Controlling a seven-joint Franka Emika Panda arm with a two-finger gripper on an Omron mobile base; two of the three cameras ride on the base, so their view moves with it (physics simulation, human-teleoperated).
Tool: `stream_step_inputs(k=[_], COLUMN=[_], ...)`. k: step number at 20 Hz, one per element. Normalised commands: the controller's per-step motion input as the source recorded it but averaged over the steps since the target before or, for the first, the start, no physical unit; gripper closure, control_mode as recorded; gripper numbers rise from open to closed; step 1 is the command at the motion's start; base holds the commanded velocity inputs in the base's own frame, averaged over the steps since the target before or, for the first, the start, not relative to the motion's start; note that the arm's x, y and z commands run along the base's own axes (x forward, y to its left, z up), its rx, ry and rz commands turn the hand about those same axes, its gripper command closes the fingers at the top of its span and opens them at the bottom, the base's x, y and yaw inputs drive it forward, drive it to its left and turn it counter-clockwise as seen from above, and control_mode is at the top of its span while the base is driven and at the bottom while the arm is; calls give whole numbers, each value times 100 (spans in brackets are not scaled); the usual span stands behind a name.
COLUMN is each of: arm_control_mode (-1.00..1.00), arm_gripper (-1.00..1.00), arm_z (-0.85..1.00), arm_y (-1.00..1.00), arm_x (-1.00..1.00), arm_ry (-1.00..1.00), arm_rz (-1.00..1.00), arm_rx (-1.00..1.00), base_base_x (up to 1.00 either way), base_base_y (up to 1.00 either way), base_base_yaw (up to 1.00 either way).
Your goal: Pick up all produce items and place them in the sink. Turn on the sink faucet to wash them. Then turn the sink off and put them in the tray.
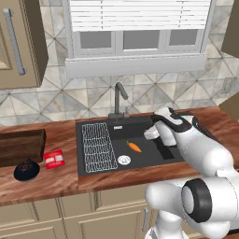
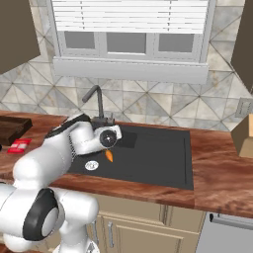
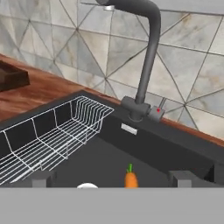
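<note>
Lying in sink (image 1: 158,140): carrot (image 1: 135,147), partly arm-hidden rightward.

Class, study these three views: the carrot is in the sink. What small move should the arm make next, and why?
Probably reach forward to the faucet handle and turn it on: the carrot already lies in the sink, no water is running, and the gripper faces the faucet's base, open and empty.

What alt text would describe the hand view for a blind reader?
A carrot lies on the floor of the black sink, between the tool's fingertips. A wire rack sits to its left, and the faucet rises behind before a tiled wall.
</note>
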Motion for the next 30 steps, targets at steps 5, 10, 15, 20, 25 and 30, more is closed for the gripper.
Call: stream_step_inputs(k=[5,10,15,20,25,30], arm_control_mode=[-100,-100,-100,-100,-100,-100], arm_gripper=[-100,-100,-100,-100,-100,-100], arm_z=[-1,-13,-21,-11,-12,-25], arm_y=[10,4,0,1,0,0], arm_x=[0,0,0,5,0,2], arm_ry=[31,34,10,1,0,4], arm_rz=[-19,-19,-6,-1,0,0], arm_rx=[-1,0,0,0,0,0], base_base_x=[0,0,0,0,0,0], base_base_y=[0,0,0,0,0,0], base_base_yaw=[0,0,0,0,0,0])
